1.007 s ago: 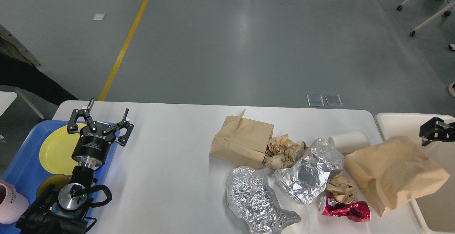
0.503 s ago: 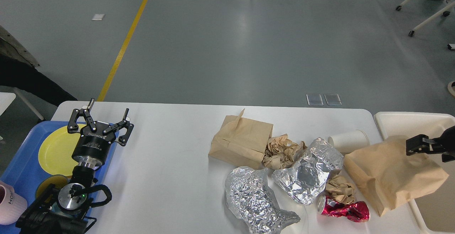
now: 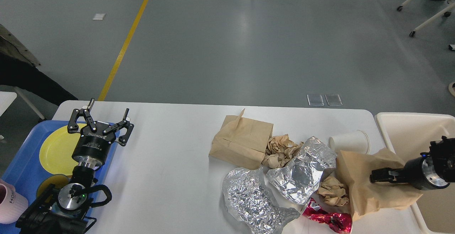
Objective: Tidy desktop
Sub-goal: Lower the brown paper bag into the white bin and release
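Pressing low into the big paper bag (image 3: 369, 188) at the desk's (image 3: 170, 163) right edge — right gripper (image 3: 377, 176) dropped there within the last second, dragging bag, foil (image 3: 302, 177) and red can (image 3: 328, 218) leftward. Finger state unreadable. Left gripper (image 3: 101, 120) spread, empty, over the blue tray (image 3: 17, 170). Clutter uncleared — bin (image 3: 408, 127) beside it.

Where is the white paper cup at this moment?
In the head view, the white paper cup lies on its side at the desktop's right, behind the large brown paper bag.
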